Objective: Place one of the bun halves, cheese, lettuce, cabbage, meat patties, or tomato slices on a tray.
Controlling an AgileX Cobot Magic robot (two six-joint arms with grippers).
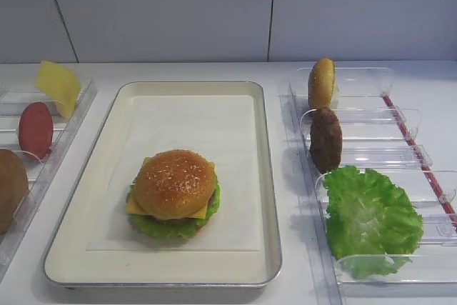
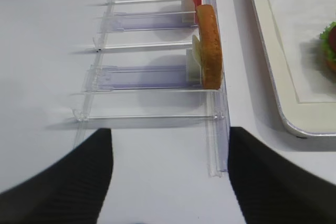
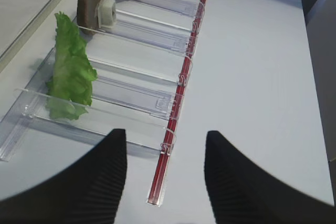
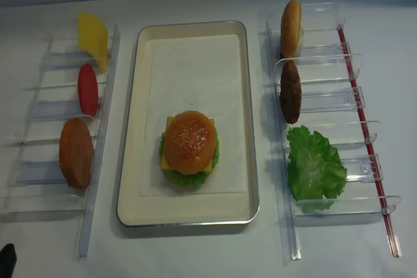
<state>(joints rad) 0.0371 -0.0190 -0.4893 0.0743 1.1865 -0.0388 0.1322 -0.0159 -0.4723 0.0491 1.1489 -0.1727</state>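
Observation:
On the tray [image 1: 260, 176] [image 4: 251, 128] stands a stacked burger, its sesame bun top [image 1: 175, 182] [image 4: 189, 141] resting over cheese and lettuce layers. In the right rack stand a plain bun half [image 4: 290, 27], a meat patty [image 4: 290, 91] [image 3: 90, 3] and a lettuce leaf [image 4: 316, 167] [image 3: 71, 72]. The left rack holds a cheese slice [image 4: 93, 36], a tomato slice [image 4: 87, 89] and a breaded patty [image 4: 76, 153] [image 2: 208, 45]. No cabbage shows. My right gripper [image 3: 165, 177] hangs partly open short of the right rack's near end, holding nothing. My left gripper [image 2: 170, 177] is open and empty beside the left rack.
Clear plastic racks [image 4: 326, 109] [image 4: 39, 135] flank the tray on both sides. A red strip [image 3: 181, 93] runs along the right rack's outer edge. White tabletop lies to the right of that rack. A wall stands behind the table.

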